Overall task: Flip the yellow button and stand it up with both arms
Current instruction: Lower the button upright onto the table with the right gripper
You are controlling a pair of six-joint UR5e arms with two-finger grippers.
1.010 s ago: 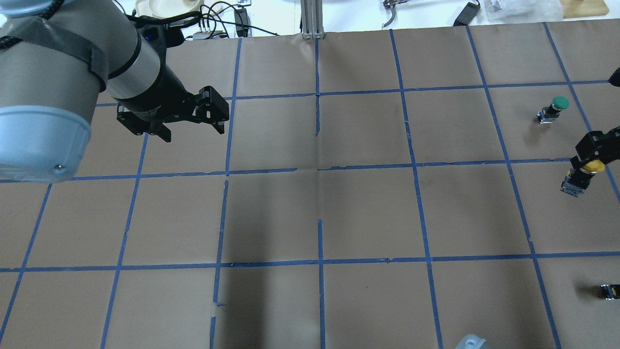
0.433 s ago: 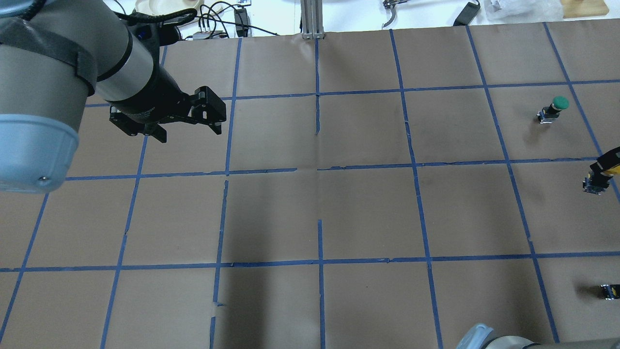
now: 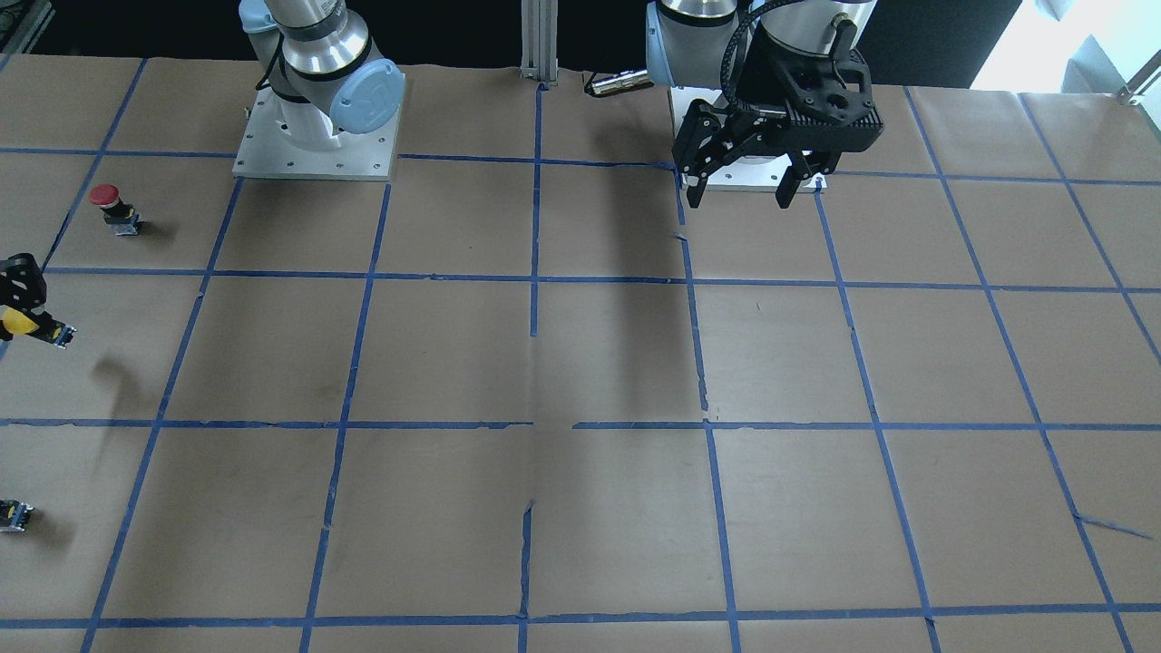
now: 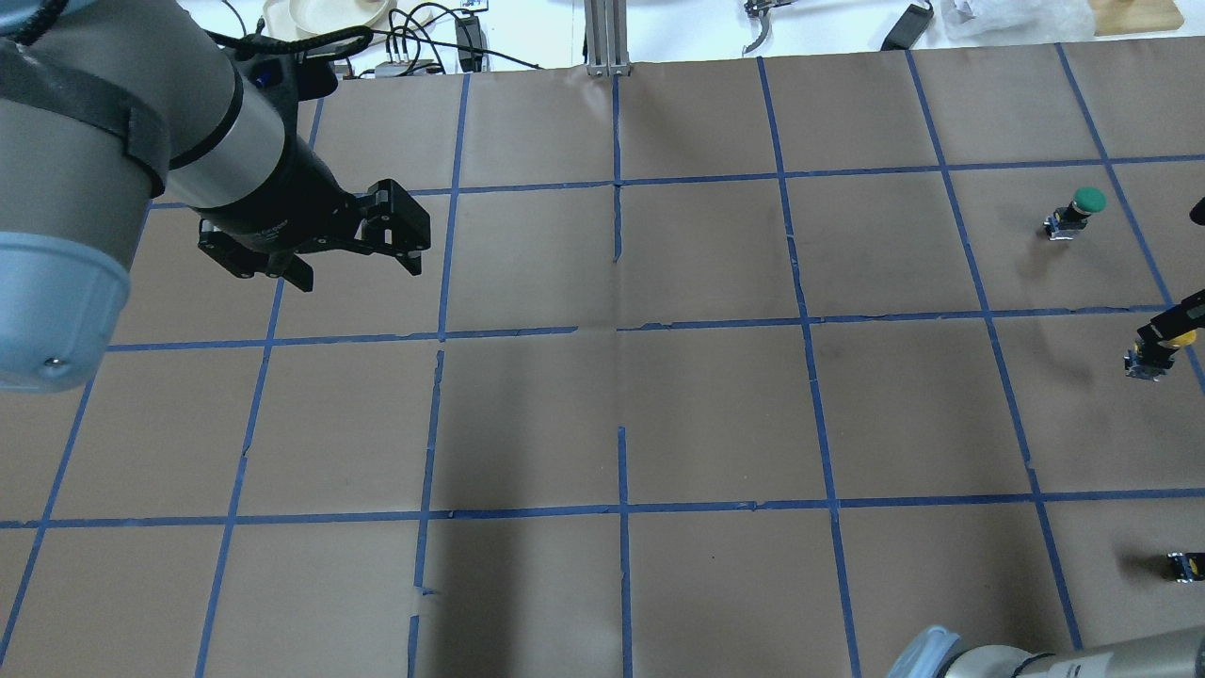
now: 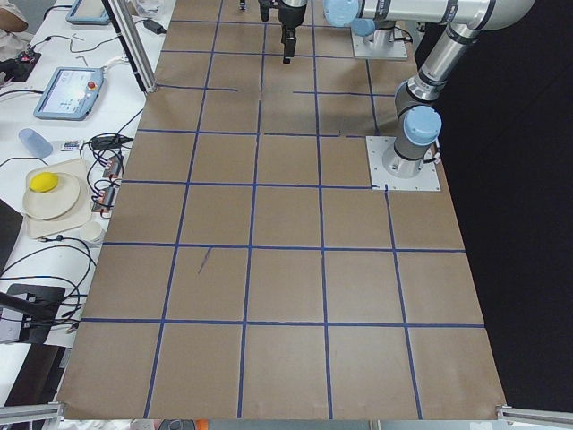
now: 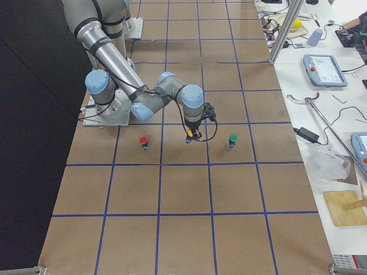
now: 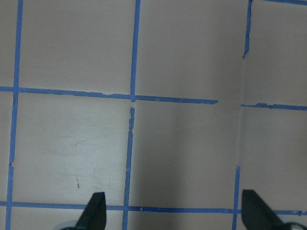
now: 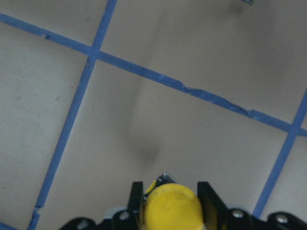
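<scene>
Centre: brown-paper table top with blue tape grid [image 4: 715,414], wide open.
Flanking right gripper [image 8: 170,191]: red-capped push-button [image 6: 143,141], green-capped push-button [image 6: 232,140], each standing apart.
Edge: small black capless part [image 4: 1184,565].

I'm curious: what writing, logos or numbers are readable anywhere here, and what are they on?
No text can be read clearly in any view.
On the light-blue joint cap: a pale emblem, too blurred to read.
On the left gripper: faint lettering on its black body, unreadable.
On the tablet screen: contents too small to read.
On the yellow button: no marking visible on its cap.
</scene>
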